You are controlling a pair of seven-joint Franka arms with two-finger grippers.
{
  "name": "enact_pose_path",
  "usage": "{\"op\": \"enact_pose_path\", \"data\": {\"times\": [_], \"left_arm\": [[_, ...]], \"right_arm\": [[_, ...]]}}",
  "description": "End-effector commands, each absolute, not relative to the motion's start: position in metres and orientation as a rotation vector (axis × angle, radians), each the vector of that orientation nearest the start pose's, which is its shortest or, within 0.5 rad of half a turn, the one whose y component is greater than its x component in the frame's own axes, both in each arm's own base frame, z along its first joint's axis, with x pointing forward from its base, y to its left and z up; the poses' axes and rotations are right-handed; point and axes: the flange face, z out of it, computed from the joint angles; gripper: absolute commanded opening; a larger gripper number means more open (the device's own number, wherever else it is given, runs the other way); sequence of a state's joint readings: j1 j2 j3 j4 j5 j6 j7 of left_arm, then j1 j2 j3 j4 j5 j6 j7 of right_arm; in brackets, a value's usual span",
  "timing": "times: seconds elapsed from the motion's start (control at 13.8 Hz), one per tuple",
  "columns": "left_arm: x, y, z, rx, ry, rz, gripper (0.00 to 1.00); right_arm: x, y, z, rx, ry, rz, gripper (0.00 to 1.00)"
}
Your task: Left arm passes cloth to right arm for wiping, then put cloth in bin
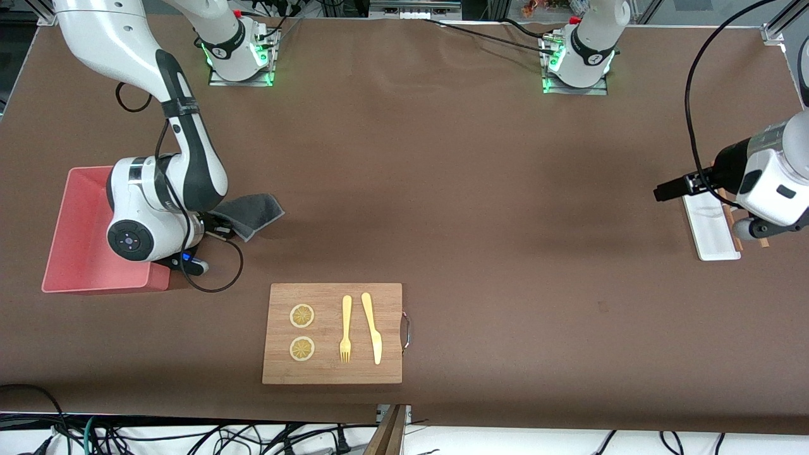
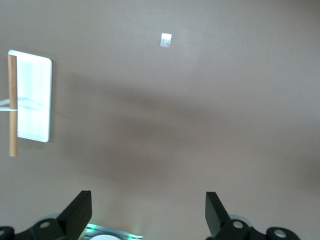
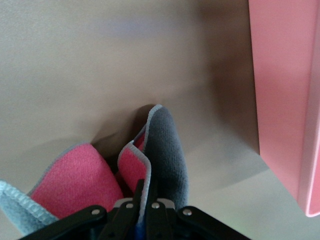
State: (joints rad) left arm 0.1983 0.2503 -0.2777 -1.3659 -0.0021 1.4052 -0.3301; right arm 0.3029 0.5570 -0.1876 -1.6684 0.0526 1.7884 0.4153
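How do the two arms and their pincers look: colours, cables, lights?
Both arms are glossy white with black joint bands. The right arm carries a looping black cable and a small blue light near its wrist. The bases glow green. The left pincer has matte black wedge-shaped fingers; the right pincer is black too.

No text, label, brand or number can be read anywhere on the desk (image 1: 480, 189). Each arm base at the desk's top edge carries a small round mark, perhaps a logo, too small to read.

Right arm hides bin (image 1: 76, 253) corner, part of cloth (image 1: 253, 215).
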Motion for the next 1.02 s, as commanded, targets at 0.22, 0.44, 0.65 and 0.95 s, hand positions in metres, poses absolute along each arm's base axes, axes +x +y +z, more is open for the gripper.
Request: {"op": "enact_pose_path", "data": {"times": [0.22, 0.44, 0.65, 0.95], "left_arm": [[0.546, -0.019, 0.591, -3.218, -0.186, 0.237, 1.00], [0.573, -0.026, 0.607, -3.209, -0.150, 0.153, 1.00], [0.581, -0.017, 0.608, -3.224, -0.142, 0.112, 1.00], [0.588, -0.052, 0.615, -3.226, -0.008, 0.003, 1.00]], "right_arm": [[0.610, 0.174, 0.233, -3.185, 0.589, 0.519, 0.00], [0.604, 0.220, 0.223, -3.139, 0.696, 0.447, 0.00], [0.594, 0.265, 0.224, -3.071, 0.808, 0.388, 0.00], [0.586, 0.323, 0.236, -2.890, 0.938, 0.354, 0.00]]}}
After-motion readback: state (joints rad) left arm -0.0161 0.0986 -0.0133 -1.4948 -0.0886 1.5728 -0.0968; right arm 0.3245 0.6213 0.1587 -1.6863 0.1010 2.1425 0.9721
